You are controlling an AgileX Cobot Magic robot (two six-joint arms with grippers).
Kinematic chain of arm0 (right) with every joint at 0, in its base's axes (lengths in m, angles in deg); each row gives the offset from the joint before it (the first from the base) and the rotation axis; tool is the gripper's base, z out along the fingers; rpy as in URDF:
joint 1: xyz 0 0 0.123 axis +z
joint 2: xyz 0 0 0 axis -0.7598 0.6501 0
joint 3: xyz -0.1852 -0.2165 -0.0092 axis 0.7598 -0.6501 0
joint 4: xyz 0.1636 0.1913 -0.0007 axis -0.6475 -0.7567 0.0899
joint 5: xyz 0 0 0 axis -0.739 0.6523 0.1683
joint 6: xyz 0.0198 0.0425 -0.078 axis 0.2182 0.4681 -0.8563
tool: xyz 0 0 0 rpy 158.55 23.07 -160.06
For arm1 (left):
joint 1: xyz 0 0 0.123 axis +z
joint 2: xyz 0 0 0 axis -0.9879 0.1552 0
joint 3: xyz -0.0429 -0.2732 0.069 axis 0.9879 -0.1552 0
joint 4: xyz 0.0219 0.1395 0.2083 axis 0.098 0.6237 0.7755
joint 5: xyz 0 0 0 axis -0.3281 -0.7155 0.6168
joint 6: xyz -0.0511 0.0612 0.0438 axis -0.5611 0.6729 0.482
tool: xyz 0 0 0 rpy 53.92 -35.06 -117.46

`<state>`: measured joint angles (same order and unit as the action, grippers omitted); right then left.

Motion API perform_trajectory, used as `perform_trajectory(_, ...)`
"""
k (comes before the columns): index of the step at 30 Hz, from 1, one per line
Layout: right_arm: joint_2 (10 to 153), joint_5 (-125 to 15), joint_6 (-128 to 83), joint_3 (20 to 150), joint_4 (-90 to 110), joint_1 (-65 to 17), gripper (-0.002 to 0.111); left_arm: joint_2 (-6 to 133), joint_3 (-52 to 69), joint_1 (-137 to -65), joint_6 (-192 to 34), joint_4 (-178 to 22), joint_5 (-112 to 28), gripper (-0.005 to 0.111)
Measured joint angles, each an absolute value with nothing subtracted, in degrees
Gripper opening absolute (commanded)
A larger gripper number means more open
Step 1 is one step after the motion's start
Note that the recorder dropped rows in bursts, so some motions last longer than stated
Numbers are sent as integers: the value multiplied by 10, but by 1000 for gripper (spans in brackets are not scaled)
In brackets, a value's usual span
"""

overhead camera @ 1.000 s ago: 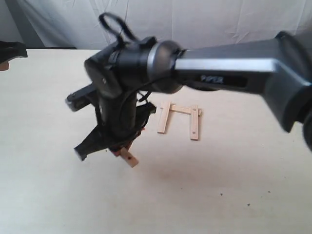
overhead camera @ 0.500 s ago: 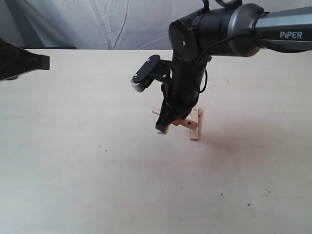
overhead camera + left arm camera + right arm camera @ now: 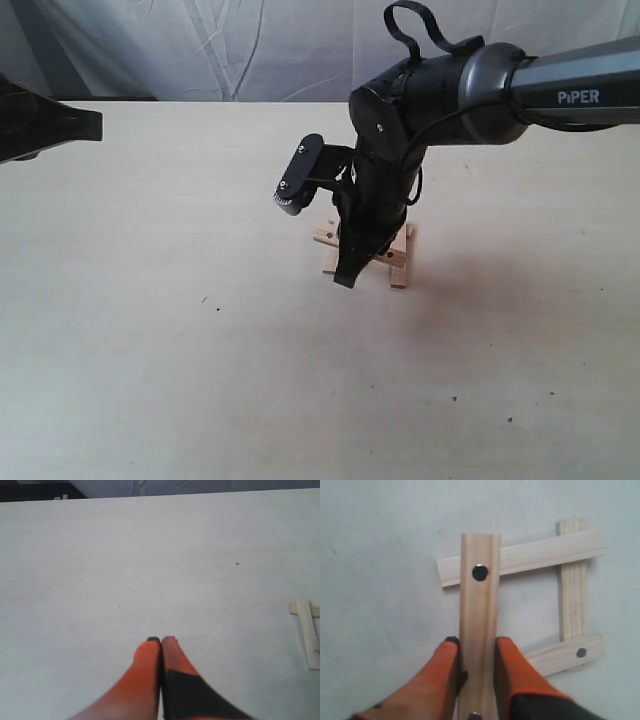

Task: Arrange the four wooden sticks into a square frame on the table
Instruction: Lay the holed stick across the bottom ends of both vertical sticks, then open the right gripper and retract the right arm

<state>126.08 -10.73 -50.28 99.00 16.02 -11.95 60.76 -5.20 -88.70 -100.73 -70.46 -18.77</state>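
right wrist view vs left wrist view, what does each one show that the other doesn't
Only the right wrist view: the right gripper shut on a holed stick, spanning the open side of the other three sticks. Only the left wrist view: the left gripper shut on nothing, above the table. Both: the table and part of the stick frame, which the left wrist view catches only at its edge.

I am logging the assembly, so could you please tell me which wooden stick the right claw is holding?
The holed stick running between the right claw's orange fingers, its far end overlapping a crossing strip; the other three lie free on the table.
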Motion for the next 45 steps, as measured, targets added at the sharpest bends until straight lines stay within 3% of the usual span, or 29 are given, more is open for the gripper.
perform_trajectory(15, 1293, -116, -516, 990, 156, -120, 1, 608, -52, -887, -1007, -705, -192, 0)
perform_trajectory(17, 1293, -121, -516, 990, 156, -120, 10, 608, -52, -887, -1007, -705, -192, 0)
perform_trajectory(21, 1293, -125, -507, 990, 156, -120, 41, 608, -52, -887, -1007, -705, -195, 0)
perform_trajectory(24, 1293, -127, -496, 990, 156, -120, 50, 608, -52, -887, -1007, -705, -199, 0)
perform_trajectory(29, 1283, -127, -424, 990, 156, -120, 43, 608, -52, -887, -1007, -709, -203, 0)
perform_trajectory(35, 1213, -101, -313, 990, 146, -128, 0, 608, -52, -891, -1005, -714, -201, 0)
perform_trajectory(45, 1103, -157, -234, 860, 102, -153, 0, 608, -67, -941, -979, -718, -186, 0)
